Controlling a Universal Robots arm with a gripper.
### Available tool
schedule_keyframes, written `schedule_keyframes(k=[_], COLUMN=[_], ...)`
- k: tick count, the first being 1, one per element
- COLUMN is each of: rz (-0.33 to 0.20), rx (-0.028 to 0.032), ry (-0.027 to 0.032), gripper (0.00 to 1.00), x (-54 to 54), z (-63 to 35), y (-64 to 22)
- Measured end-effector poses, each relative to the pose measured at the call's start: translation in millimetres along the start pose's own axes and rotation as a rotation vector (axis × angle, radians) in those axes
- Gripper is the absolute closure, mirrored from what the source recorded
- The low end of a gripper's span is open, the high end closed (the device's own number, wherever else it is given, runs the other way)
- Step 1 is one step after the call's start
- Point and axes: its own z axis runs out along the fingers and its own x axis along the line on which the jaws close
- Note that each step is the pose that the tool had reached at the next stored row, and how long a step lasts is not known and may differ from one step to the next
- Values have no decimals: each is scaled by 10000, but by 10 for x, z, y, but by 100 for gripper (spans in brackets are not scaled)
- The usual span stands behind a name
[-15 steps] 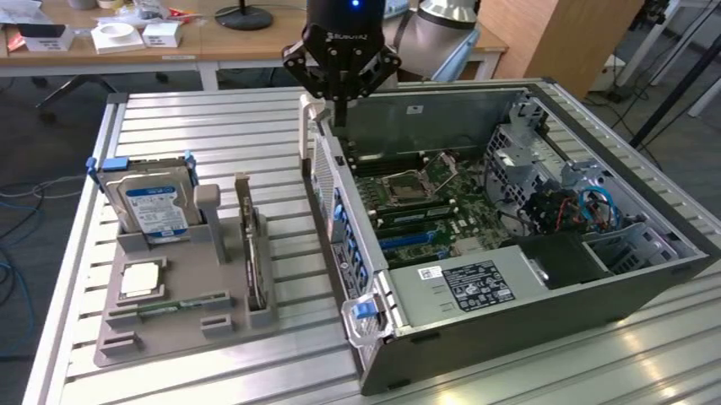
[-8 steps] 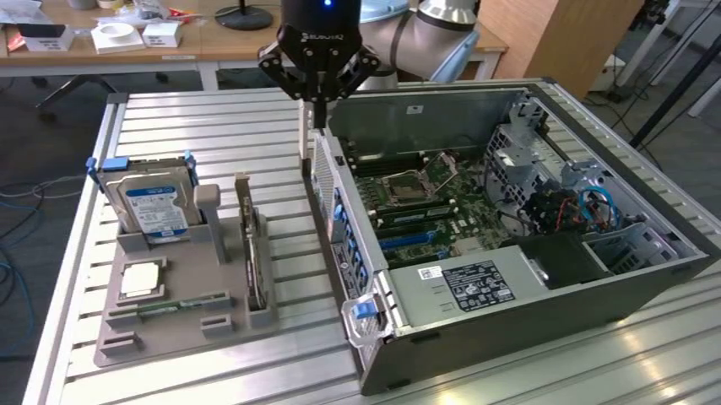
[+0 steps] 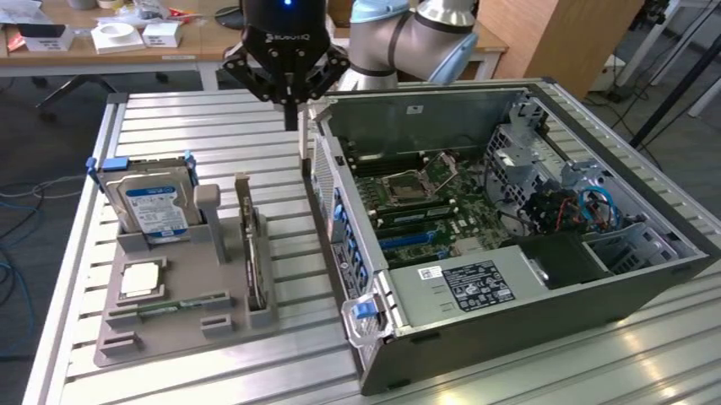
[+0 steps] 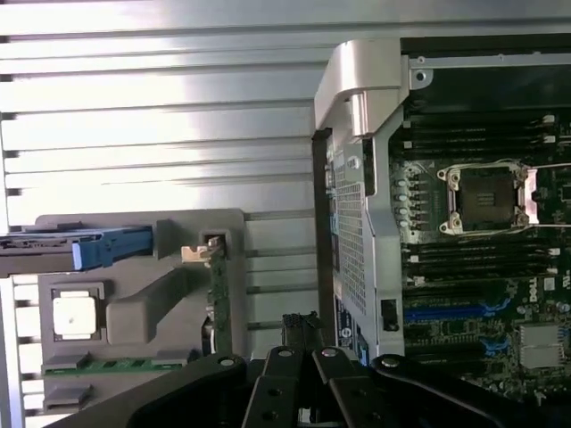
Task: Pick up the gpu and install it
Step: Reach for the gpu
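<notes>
My gripper point(image 3: 290, 118) is closed, fingers pressed together and holding nothing. It points down over the slatted table point(image 3: 203, 126), just beside a corner of the open case point(image 3: 507, 295). The gpu point(image 3: 250, 245) stands on edge in a slot of the grey holder point(image 3: 181, 325), apart from my gripper. It sits between the hard drive point(image 3: 154, 207) and the case. Inside the case the motherboard point(image 3: 440, 202) is exposed.
</notes>
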Motion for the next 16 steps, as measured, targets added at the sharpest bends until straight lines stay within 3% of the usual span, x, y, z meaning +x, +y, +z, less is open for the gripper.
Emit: schedule_keyframes(k=[16], rz=[11], rx=[5], ry=[0], gripper=[90], x=[457], z=[-8], y=[-35])
